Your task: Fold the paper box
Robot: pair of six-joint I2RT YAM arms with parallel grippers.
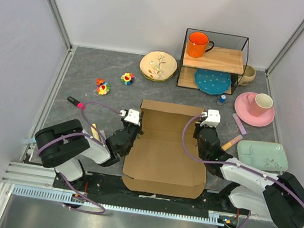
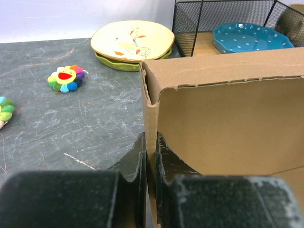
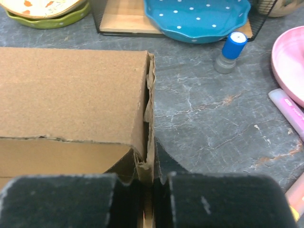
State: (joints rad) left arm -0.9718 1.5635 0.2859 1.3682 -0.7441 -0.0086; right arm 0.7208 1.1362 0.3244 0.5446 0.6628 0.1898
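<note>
On table (image 1: 88, 82), brown paper box (image 1: 166, 155), back upright, front seemingly flat

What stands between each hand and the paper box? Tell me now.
Nothing visible does. The left hand is shut on the left wall of the paper box, the right hand on its right wall.

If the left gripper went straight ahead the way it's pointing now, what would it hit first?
The left gripper is shut on the cardboard box, so the box's upright corner just ahead comes first. Past it the line seems to reach the stacked plates, though depth is unclear.
</note>
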